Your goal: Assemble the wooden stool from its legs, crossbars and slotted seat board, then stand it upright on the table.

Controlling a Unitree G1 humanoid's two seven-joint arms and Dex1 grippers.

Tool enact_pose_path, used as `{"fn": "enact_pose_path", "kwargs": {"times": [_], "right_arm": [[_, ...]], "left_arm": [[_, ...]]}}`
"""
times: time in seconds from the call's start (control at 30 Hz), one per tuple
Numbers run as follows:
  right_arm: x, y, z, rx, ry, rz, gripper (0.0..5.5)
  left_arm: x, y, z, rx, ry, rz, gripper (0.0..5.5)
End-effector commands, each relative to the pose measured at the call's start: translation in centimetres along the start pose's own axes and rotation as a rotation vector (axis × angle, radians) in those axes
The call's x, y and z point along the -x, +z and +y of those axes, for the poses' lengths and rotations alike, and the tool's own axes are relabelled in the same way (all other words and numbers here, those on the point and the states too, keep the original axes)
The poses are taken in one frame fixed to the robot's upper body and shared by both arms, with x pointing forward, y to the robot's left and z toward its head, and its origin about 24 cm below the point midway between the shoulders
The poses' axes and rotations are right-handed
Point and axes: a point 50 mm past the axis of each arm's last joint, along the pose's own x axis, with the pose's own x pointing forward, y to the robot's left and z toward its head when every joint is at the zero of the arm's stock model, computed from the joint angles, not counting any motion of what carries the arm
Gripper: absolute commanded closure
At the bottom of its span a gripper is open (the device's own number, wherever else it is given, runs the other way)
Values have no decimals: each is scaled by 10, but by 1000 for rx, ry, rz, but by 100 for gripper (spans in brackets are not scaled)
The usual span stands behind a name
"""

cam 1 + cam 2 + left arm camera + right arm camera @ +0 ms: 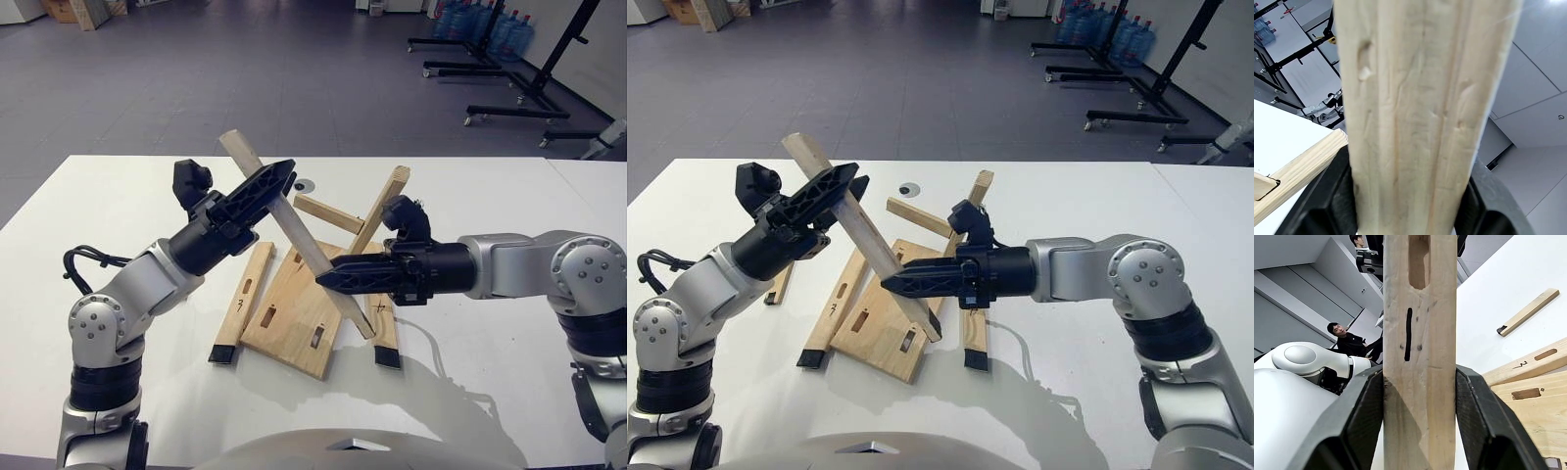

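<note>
While left pincer (277,178) and right pincer (326,280) clasp it, the flat, grainy wooden leg (294,229) slants.

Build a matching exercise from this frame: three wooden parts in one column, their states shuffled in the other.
Parts:
1. long leg
2. seat board
3. crossbar

States:
A. lies flat on the table
B. meets a tilted leg beyond the board
C. raised, clamped by the left pincer and the right pincer

Pairs: 1-C, 2-A, 3-B
</note>
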Motion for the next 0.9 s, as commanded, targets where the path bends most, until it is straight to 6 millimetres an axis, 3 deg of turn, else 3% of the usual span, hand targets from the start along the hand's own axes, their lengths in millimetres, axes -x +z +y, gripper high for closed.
{"fn": "enact_pose_path", "kwargs": {"times": [0.03, 0.13, 0.27, 0.47, 0.67, 0.8, 0.9], "right_arm": [[0, 3, 3, 21, -8, -26, 350], [1, 6, 0, 31, -36, -51, 350], [3, 7, -7, 23, -77, -84, 247], [7, 10, -9, 8, -73, -111, 140], [27, 16, -12, -14, -101, -153, 26], [40, 10, -14, -24, -137, -143, 14], [51, -5, -12, 38, -173, -59, 14]], "left_arm": [[2, -1, 5, -2, 45, 13, 338], [3, 0, 6, -11, 51, 8, 338], [3, 2, 7, -25, 56, 8, 346], [3, 2, 9, -39, 66, 14, 346], [12, 4, 13, -103, 104, 51, 346], [21, 7, 21, -174, 154, 82, 346], [27, 12, 22, -343, 198, 133, 346]]}}
